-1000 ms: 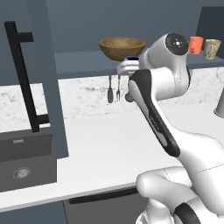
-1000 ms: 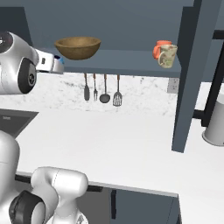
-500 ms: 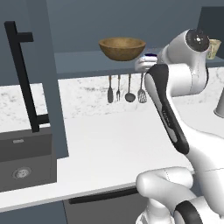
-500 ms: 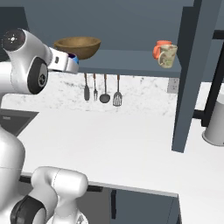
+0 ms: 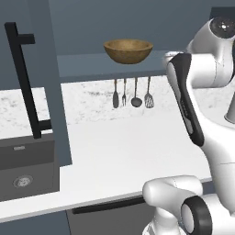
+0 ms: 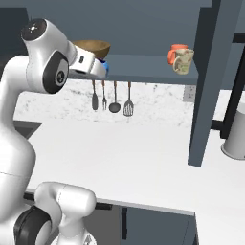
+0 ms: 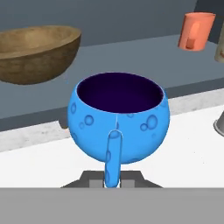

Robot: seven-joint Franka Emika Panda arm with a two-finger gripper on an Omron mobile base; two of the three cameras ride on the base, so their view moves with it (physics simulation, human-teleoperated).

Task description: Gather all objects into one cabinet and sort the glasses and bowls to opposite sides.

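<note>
Hand clamped on blue mug's handle, mug held before the cabinet shelf. Left base: wooden bowl seen on shelf. Right base: beige mug and orange cup seen at shelf's right end.

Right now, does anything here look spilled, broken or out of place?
Nothing looks spilled or broken. The only item off the shelf is the blue mug, held upright in the shut gripper by its handle. The wooden bowl, orange cup and beige mug stand upright.
</note>
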